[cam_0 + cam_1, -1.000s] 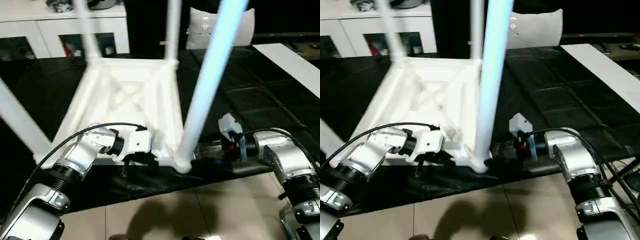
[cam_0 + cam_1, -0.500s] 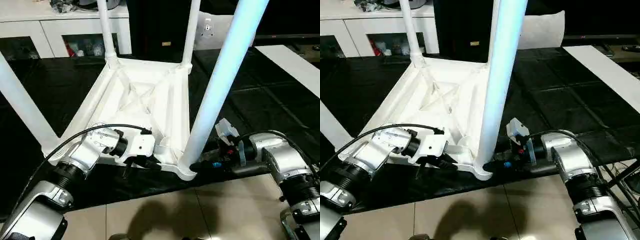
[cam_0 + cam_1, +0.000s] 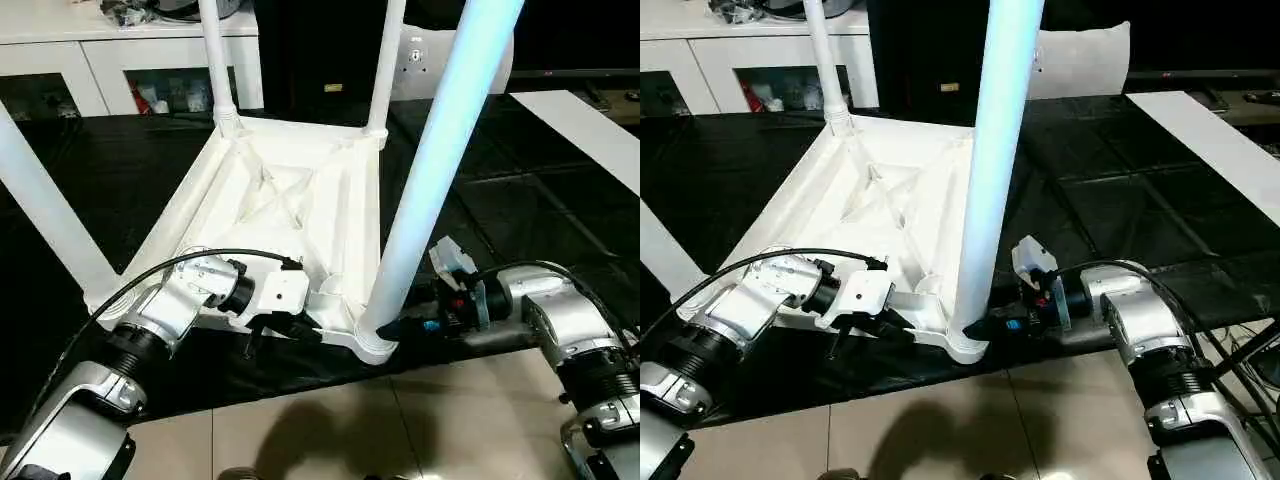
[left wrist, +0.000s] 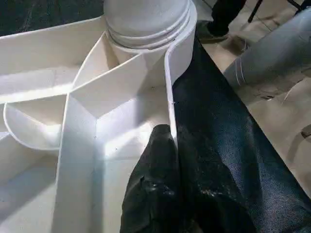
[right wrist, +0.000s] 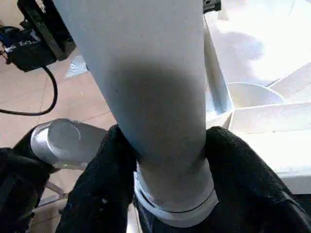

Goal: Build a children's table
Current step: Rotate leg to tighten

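Right gripper (image 5: 165, 179) now closing around the base of the long white tube leg (image 3: 440, 170), black fingers (image 5: 104, 189) hugging both sides just above its round corner socket (image 3: 375, 340), narrower than a second ago. Left gripper (image 4: 165, 194) pinched on the near rim of the upturned white ribbed plastic tabletop (image 3: 290, 190), steadying it. Probably seating this fourth leg.

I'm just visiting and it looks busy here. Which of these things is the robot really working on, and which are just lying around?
Part of the job:
- upturned white tabletop
- near leg, gripped by the right claw
- the other three legs, upright in their sockets
- left claw, pinching the tabletop's rim

Just lying about:
- white cabinet
- black mat
- white board
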Robot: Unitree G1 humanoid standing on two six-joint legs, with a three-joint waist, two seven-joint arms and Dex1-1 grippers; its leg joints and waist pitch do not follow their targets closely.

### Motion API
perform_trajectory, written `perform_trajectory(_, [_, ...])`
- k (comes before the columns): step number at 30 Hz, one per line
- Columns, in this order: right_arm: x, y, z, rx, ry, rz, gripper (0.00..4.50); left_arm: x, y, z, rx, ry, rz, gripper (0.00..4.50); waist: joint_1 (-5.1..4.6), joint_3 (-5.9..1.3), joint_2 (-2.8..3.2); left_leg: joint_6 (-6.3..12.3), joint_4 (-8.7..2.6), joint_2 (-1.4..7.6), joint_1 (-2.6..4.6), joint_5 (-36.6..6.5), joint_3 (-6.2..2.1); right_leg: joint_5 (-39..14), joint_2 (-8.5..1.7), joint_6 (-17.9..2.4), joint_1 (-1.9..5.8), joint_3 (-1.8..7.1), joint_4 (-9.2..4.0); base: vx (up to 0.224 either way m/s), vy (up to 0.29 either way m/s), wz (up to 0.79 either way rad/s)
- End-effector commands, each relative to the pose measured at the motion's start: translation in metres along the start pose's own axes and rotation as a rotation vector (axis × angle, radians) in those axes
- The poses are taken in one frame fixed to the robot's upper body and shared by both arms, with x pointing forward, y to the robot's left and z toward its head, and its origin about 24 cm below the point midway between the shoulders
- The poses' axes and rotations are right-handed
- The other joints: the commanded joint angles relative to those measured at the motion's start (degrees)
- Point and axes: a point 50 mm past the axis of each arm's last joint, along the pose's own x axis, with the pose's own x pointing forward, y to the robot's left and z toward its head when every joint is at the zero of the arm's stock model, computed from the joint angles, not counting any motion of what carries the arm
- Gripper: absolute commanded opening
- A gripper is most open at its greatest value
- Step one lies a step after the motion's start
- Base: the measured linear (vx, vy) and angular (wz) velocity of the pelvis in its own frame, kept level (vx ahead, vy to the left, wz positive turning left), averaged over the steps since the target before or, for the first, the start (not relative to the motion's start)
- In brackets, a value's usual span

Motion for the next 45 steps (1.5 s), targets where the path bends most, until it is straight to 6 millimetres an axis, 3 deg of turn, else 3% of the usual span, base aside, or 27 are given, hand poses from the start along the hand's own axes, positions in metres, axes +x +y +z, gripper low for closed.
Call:
perform_trajectory(1, [0.007,0.001,0.001,-0.017,0.004,0.018,1.97,0.006,0.001,0.004,0.043,0.020,-0.039,0.00,-0.31,-4.51,-0.15,3.55,-3.80,0.53,-0.38,-6.52,1.18,-19.81,-2.83,-7.88,4.21,3.06,-3.41,0.000,0.000,0.00])
perform_trajectory(2, [0.008,0.000,0.002,0.010,-0.010,0.007,1.97,0.007,0.001,0.004,0.043,0.019,-0.038,0.00,-0.35,-4.45,-0.13,3.53,-3.81,0.51,-0.35,-6.79,1.20,-20.28,-2.77,-7.77,4.16,3.04,-3.52,0.000,0.000,0.00])
perform_trajectory(4, [0.009,-0.001,0.004,0.059,-0.039,0.016,2.51,0.007,0.000,0.004,0.041,0.018,-0.036,0.00,-0.43,-4.33,-0.06,3.33,-3.84,0.36,-0.30,-7.91,1.24,-22.76,-2.72,-6.77,4.18,2.87,-3.96,0.000,0.000,0.00])
perform_trajectory(8, [0.010,0.001,0.004,0.069,-0.039,0.039,2.98,0.008,0.000,0.004,0.040,0.018,-0.036,0.00,-0.35,-4.36,-0.11,3.11,-3.81,0.37,-0.19,-8.37,1.23,-24.61,-2.74,-5.80,4.04,2.72,-4.26,0.000,0.000,0.00])
perform_trajectory(11, [0.011,0.000,0.000,-0.014,0.011,0.004,2.98,0.008,-0.001,0.003,0.039,0.018,-0.038,0.00,-0.37,-4.43,-0.11,2.84,-3.89,0.57,-0.12,-8.26,1.17,-23.60,-2.86,-6.13,3.88,2.83,-4.03,0.000,0.000,0.00])
perform_trajectory(17, [0.011,0.002,-0.002,-0.001,0.011,0.021,2.98,0.008,-0.001,0.003,0.039,0.021,-0.040,0.00,-0.37,-4.43,-0.09,3.28,-3.94,0.59,-0.27,-7.80,1.14,-21.66,-2.76,-7.07,4.12,2.97,-3.70,0.000,0.000,0.00])
perform_trajectory(18, [0.011,0.002,-0.001,0.010,0.006,0.025,2.73,0.008,-0.002,0.002,0.038,0.021,-0.040,0.00,-0.34,-4.45,-0.10,3.29,-3.92,0.57,-0.25,-7.73,1.15,-21.68,-2.78,-7.05,4.13,2.98,-3.71,0.000,0.000,0.00])
perform_trajectory(20, [0.011,0.003,-0.002,0.020,0.002,0.031,2.73,0.008,-0.002,0.002,0.037,0.022,-0.041,0.00,-0.31,-4.46,-0.08,3.33,-3.90,0.55,-0.24,-7.56,1.15,-21.66,-2.76,-7.05,4.15,2.97,-3.71,0.000,0.000,0.00])
perform_trajectory(24, [0.011,0.004,-0.002,0.041,-0.015,0.048,2.32,0.008,-0.003,0.001,0.034,0.023,-0.046,0.00,-0.24,-4.48,-0.04,3.31,-3.90,0.65,-0.24,-7.43,1.14,-20.98,-2.82,-7.37,4.10,3.01,-3.62,0.000,0.000,0.00])
perform_trajectory(31, [0.012,0.006,-0.004,0.062,-0.026,0.065,2.13,0.008,-0.006,0.000,0.007,0.011,-0.051,0.00,-0.20,-4.48,-0.14,3.23,-3.90,0.59,-0.27,-7.37,1.15,-21.66,-2.84,-6.92,4.14,2.97,-3.69,0.000,0.000,0.00])
perform_trajectory(35, [0.019,0.008,-0.007,0.095,-0.061,0.034,2.11,0.010,-0.007,0.003,-0.096,-0.067,0.014,0.00,-0.23,-4.40,0.08,3.09,-3.97,0.67,-0.27,-7.63,1.11,-21.66,-2.90,-7.15,4.17,2.98,-3.69,0.000,0.000,0.00])
perform_trajectory(38, [0.032,0.004,-0.008,0.136,-0.096,-0.078,2.11,0.014,-0.008,0.007,-0.197,-0.106,0.101,0.00,-0.78,-4.23,-0.07,2.51,-4.12,0.70,-0.16,-8.60,1.10,-23.09,-2.85,-6.92,4.08,2.89,-3.82,0.000,0.000,0.00])
perform_trajectory(40, [0.038,0.001,-0.008,0.141,-0.105,-0.129,2.11,0.016,-0.007,0.010,-0.225,-0.123,0.132,0.00,-1.67,-3.54,-0.02,1.83,-4.08,-0.05,0.00,-12.09,1.09,-30.96,-2.75,-4.11,3.89,2.19,-5.23,0.000,0.000,0.00])
perform_trajectory(42, [0.049,-0.005,-0.007,0.155,-0.123,-0.232,2.11,0.021,-0.004,0.016,-0.271,-0.155,0.185,0.00,-2.82,-3.31,-0.24,1.11,-3.79,-0.35,0.16,-14.79,0.86,-36.24,-2.84,-1.24,3.87,1.31,-6.05,0.000,0.000,0.00])
perform_trajectory(43, [0.060,-0.011,-0.006,0.205,-0.156,-0.336,2.11,0.026,-0.001,0.024,-0.318,-0.181,0.241,0.00,-3.84,-3.11,-0.32,1.03,-3.18,-0.96,0.38,-16.83,0.80,-40.05,-2.53,1.50,3.59,0.15,-7.45,0.000,0.000,0.00])
perform_trajectory(44, [0.063,-0.013,-0.006,0.221,-0.165,-0.362,2.10,0.027,-0.001,0.026,-0.330,-0.187,0.254,0.00,-4.50,-3.16,-0.15,0.48,-3.01,-0.82,0.73,-17.57,0.77,-40.50,-2.59,1.96,3.47,-0.20,-7.54,0.000,0.000,0.00])
perform_trajectory(45, [0.070,-0.017,-0.005,0.252,-0.186,-0.414,2.10,0.030,0.002,0.030,-0.350,-0.193,0.290,0.00,-6.13,-2.96,-0.16,0.72,-2.44,-1.18,0.25,-19.22,0.48,-42.53,-2.09,4.77,3.76,-2.26,-8.99,0.000,0.000,0.00])
